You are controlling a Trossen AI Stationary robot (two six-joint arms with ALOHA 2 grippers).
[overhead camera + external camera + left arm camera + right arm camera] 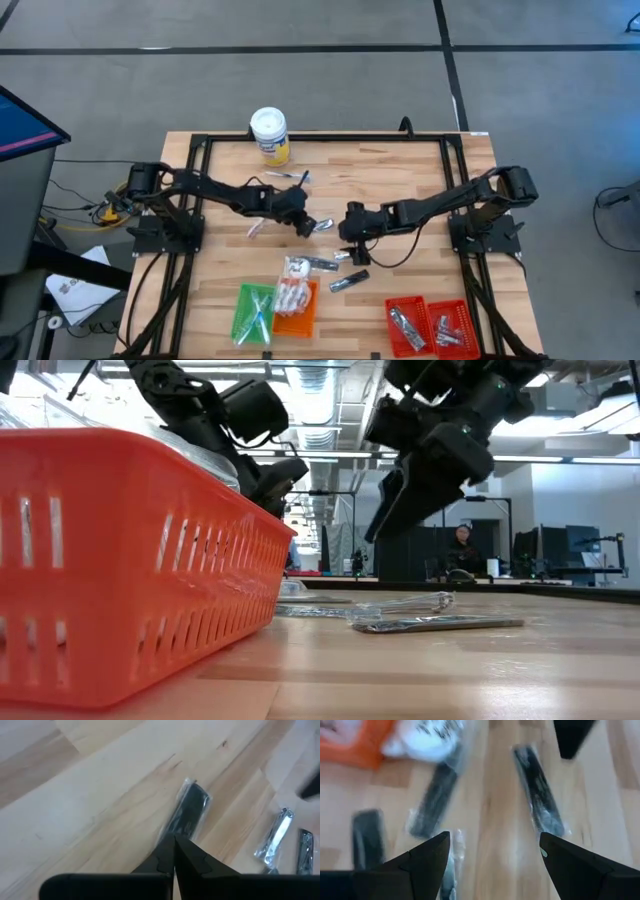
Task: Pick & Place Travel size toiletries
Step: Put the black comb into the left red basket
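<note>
Travel size toiletries lie loose mid-table: dark tubes in clear wrap (349, 282) (434, 795) (537, 790), silvery pieces (275, 837), and a white packet (296, 267) leaning over the orange tray's far rim. My left gripper (303, 224) (174, 840) is shut on a clear-wrapped dark tube (189, 810) (322, 224). My right gripper (350, 236) (495, 850) stands open, slanting down above the loose tubes with nothing between its fingers. In the low view a wrapped tube (435, 624) lies flat on the wood. My left gripper pinches the near end of the wrapped dark tube (176, 827) between its two fingertips. The fingers slant down and lie along the tube, which sticks out ahead of them. Whether its far end rests on the table cannot be told.
Green tray (254, 312), orange tray (297, 308) (130, 560) and red tray (430, 325) stand along the near edge, each with items inside. A white-lidded tub with a yellow label (270, 135) stands at the far edge. Thin tinted sticks (290, 177) lie near it.
</note>
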